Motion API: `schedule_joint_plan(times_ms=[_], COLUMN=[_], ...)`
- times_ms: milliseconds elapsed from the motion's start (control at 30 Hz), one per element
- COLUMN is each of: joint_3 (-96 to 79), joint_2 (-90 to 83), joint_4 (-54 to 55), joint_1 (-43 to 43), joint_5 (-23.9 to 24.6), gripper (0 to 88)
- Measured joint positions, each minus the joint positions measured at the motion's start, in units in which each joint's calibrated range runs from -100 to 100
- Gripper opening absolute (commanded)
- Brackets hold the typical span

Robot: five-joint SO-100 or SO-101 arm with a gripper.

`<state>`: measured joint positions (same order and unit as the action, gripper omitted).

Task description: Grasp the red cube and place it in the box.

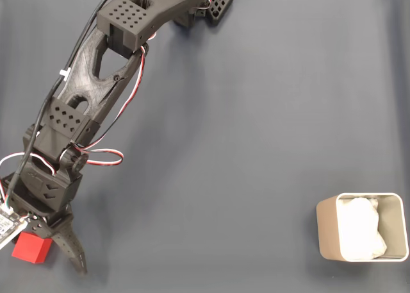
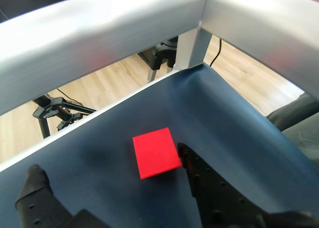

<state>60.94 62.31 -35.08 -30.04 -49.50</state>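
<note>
Jaws spread apart, nothing clamped yet. In the wrist view, gripper [image 2: 107,175] sits low in the frame with one black finger [image 2: 212,188] at lower right and the other finger tip at lower left, and the red cube [image 2: 155,152] lying flat between them, way closer to the right finger, looks like just touching or about to. Same story in the fixed view: gripper [image 1: 48,258] down in the bottom left corner, red cube [image 1: 32,247] tucked beside the long pointed finger [image 1: 72,245]. Cube turned a bit relative to the fingers, so not squared up. Resting on the dark blue mat [image 1: 243,145], pretty near the mat's edge going by the wrist view, with a pale metal frame rail [image 2: 149,23] and wooden floor beyond. Box [image 1: 364,227] way over at lower right of the fixed view, beige walls, white crumpled paper [image 1: 360,226] inside, well apart from the cube. Black arm [image 1: 96,81] stretched down from the top of the frame, with red and white wires looping off it. Probably the closing step next. Main worry: off-centre cube plus that twist means a closing finger could shove or spin it instead of pinching, maybe catching a corner and popping it out. Long carry across the mat afterwards too, so a weak corner grip could drop it short of the box.
</note>
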Motion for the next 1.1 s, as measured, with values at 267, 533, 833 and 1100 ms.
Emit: schedule_joint_plan(times_ms=[267, 533, 833, 1100], joint_3=[0.0, 0.0, -2.8, -3.6], joint_2=[0.0, 0.5, 0.5, 0.4], joint_4=[1.8, 2.1, 1.7, 1.2], joint_1=[0.0, 0.1, 0.1, 0.3], joint_5=[-0.3, -0.7, -1.7, -1.9], gripper=[55.8, 55.8, 55.8, 55.8])
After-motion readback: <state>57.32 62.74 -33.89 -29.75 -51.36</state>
